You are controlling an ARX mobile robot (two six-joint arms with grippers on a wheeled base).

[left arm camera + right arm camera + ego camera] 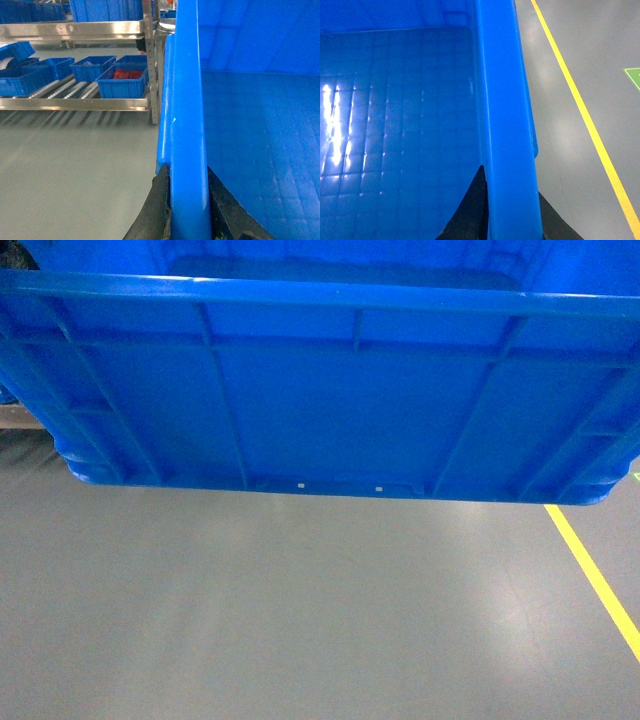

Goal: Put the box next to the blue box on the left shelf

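I've got the box [320, 410] up off the floor [300, 620], carried between both arms, its ribbed wall filling my head view with a yellow line [595, 575] running off to the right. My left claw [187, 200] is clamped over the left rim, one dark finger outside the wall and one inside; my right claw [512, 210] pinches the opposite rim the same way, both closed down tight to the wall's thickness. Off my left wrist I can see the left shelf [75, 102], steel rails with rollers, well apart from me, and several blue boxes [122, 82] already sitting on it. For the carry, I reckon the trick is keeping both claws level so the box doesn't twist, then approaching square to the rollers and sliding in beside a box without knocking it.
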